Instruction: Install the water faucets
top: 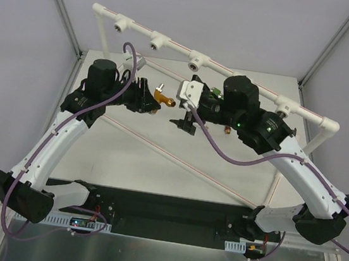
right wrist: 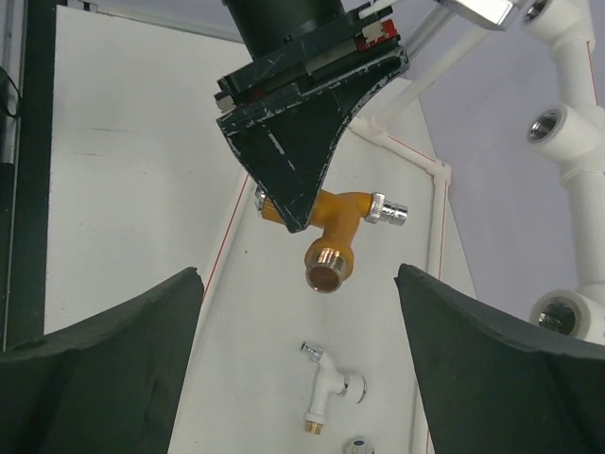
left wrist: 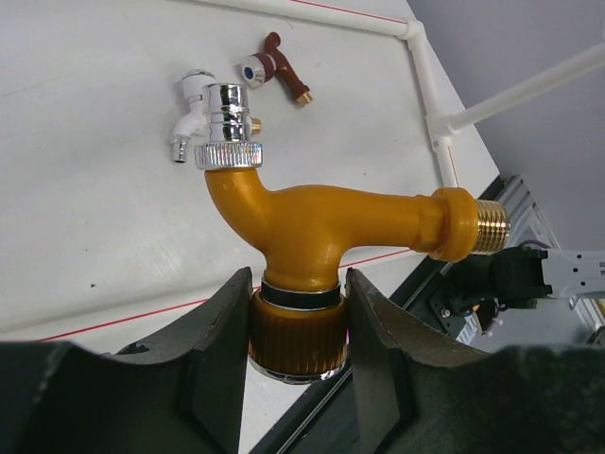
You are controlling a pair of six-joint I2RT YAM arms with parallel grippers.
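My left gripper (left wrist: 295, 331) is shut on the ribbed knob of the orange-gold faucet (left wrist: 321, 222) and holds it above the table, threaded brass end pointing right. In the top view this faucet (top: 164, 99) sticks out of the left gripper (top: 153, 97) toward the right gripper (top: 187, 123). My right gripper (right wrist: 298, 369) is open and empty, facing the orange-gold faucet (right wrist: 331, 227) from a short way off. A white faucet (left wrist: 194, 109) and a dark red faucet (left wrist: 274, 66) lie on the table; the white faucet also shows in the right wrist view (right wrist: 326, 392).
The white pipe frame (top: 196, 58) stands across the back of the table with several round tee sockets facing forward; three show in the right wrist view (right wrist: 548, 123). Its thin base pipes (top: 177, 159) run along the tabletop. Grey walls enclose the sides.
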